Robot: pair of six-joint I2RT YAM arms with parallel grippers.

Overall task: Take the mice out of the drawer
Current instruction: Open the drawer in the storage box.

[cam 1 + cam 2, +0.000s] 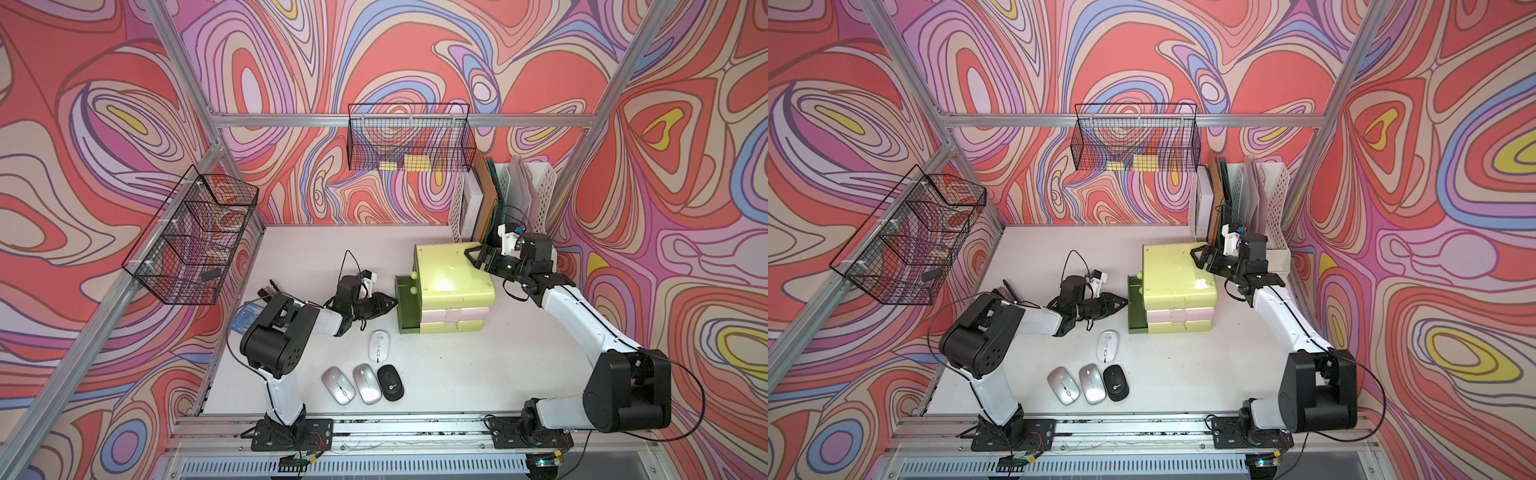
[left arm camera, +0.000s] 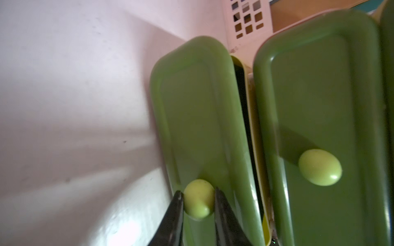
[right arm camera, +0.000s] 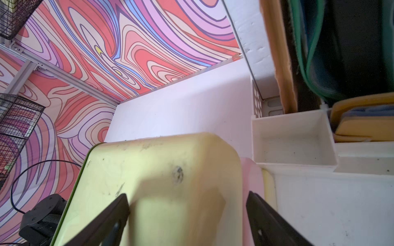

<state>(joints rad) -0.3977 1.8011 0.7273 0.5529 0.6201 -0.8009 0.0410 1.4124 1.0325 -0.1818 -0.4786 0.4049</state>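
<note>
On the table lie a white mouse [image 1: 378,345], two silver mice [image 1: 338,385] [image 1: 367,383] and a black mouse [image 1: 390,382]. The yellow-green drawer unit [image 1: 449,266] has green drawer fronts facing left. My left gripper [image 1: 394,302] [image 2: 199,196] is shut on the pale round knob [image 2: 199,199] of the lowest drawer [image 2: 191,106]. That drawer stands out several centimetres, with a dark gap behind its front. Its inside is partly in view. My right gripper [image 1: 471,254] [image 3: 187,200] rests open over the unit's back right top corner [image 3: 160,170], holding nothing.
A white file holder [image 1: 511,195] with folders stands right behind the unit. Wire baskets hang on the back wall [image 1: 409,143] and the left wall [image 1: 195,237]. A blue flat thing [image 1: 245,320] lies behind my left arm's elbow.
</note>
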